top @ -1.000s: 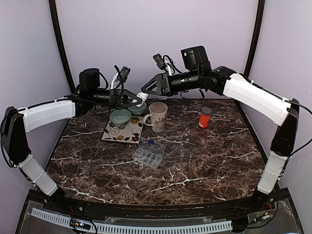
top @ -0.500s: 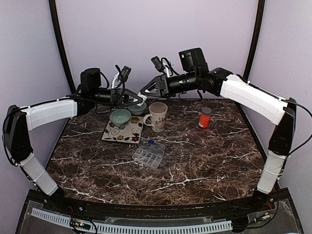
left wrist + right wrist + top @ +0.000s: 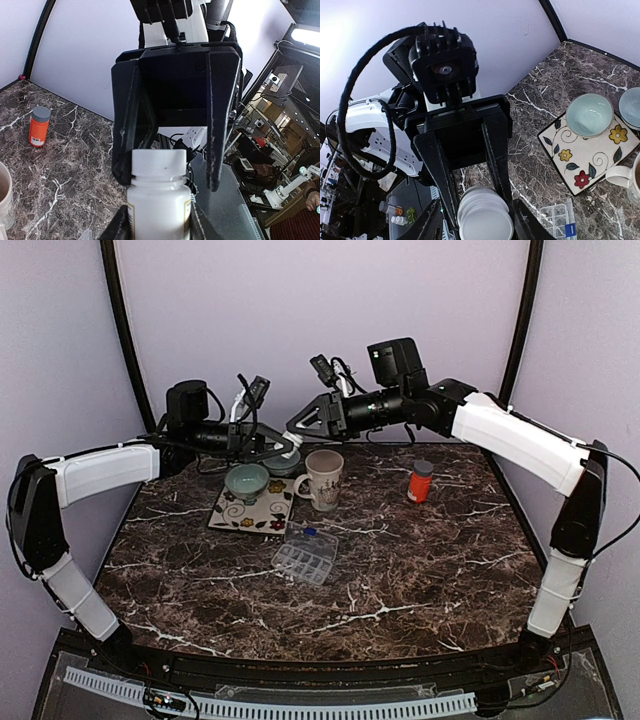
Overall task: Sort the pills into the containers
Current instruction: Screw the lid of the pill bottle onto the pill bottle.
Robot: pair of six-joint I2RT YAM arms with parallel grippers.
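Held the bottle (image 3: pixel 159 205) by its body in the left end effector (image 3: pixel 159 227), aloft at upper centre of the overhead view. Straddled its cap (image 3: pixel 159 162) with the right end effector (image 3: pixel 482 222); could not tell whether clamped or loose around it. Had the cap on, so poured nothing yet. Left the organiser (image 3: pixel 305 557) at mid-frame on the worktop (image 3: pixel 420 570); made out no pills inside. Judged the task barely started: uncapping, tipping out and sorting all to come. Left the orange vial (image 3: pixel 421 481) untouched at right.
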